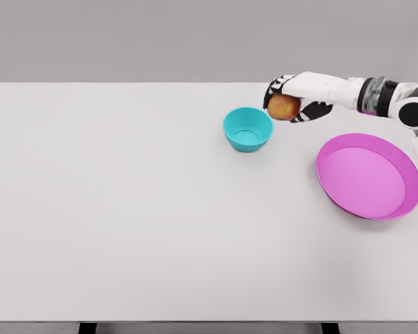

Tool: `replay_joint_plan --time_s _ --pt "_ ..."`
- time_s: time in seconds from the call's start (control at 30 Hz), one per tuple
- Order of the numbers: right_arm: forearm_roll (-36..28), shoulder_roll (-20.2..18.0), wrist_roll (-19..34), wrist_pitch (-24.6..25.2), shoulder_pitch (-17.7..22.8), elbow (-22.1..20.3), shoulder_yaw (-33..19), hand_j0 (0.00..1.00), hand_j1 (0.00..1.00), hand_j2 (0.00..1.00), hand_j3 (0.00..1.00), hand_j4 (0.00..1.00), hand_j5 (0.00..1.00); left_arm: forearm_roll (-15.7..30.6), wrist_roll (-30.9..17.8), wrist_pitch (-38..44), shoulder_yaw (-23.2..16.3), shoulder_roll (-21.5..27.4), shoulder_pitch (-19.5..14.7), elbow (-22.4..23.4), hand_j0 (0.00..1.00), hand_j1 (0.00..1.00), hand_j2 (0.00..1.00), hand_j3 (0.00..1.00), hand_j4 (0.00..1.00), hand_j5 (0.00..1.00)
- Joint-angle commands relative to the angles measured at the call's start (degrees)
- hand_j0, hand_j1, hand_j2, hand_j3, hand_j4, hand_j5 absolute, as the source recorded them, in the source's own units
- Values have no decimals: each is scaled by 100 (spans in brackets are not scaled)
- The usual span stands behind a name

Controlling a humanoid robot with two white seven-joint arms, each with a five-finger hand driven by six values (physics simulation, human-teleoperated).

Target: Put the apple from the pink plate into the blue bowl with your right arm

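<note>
My right hand (287, 99) is shut on a red-yellow apple (283, 107), held in the air just right of and slightly above the blue bowl (248, 129). The arm reaches in from the right edge. The bowl stands upright on the white table, and I see nothing inside it. The pink plate (368, 176) lies at the right with nothing on it. The left arm does not show.
The white table (125, 209) spreads wide to the left and front. Its far edge runs just behind the hand, its front edge along the bottom of the picture.
</note>
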Motion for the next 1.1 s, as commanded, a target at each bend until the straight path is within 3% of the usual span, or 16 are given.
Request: replay_joint_plan --time_s 0.0,0.17,0.37,0.9,0.93,0.97,1.07 --pt "118 211 -2 51 -17 162 17 40 40 40 40 40 40 3 -8 0 -2 0 0 -1 100 100 100 100 100 100" --pt "329 545 -2 51 -202 513 52 40 40 40 40 40 40 3 -8 0 -2 0 0 -1 100 100 100 100 100 100" --pt "390 765 -2 60 -308 557 228 40 40 40 40 40 40 3 1 0 -2 0 0 -1 100 100 100 100 100 100" --pt "390 905 -2 60 -352 645 536 40 40 40 40 40 40 3 1 0 -2 0 0 -1 100 100 100 100 100 100" --pt "390 897 -2 69 -352 671 527 63 63 63 63 63 63 3 1 0 -2 0 0 -1 100 100 100 100 100 100" --pt "390 905 -2 288 -360 671 527 99 99 99 99 99 99 3 1 0 6 0 0 -1 100 100 100 100 100 100" --pt "390 905 -2 306 -360 636 527 100 100 100 100 100 100 3 1 0 -2 0 0 -1 100 100 100 100 100 100"
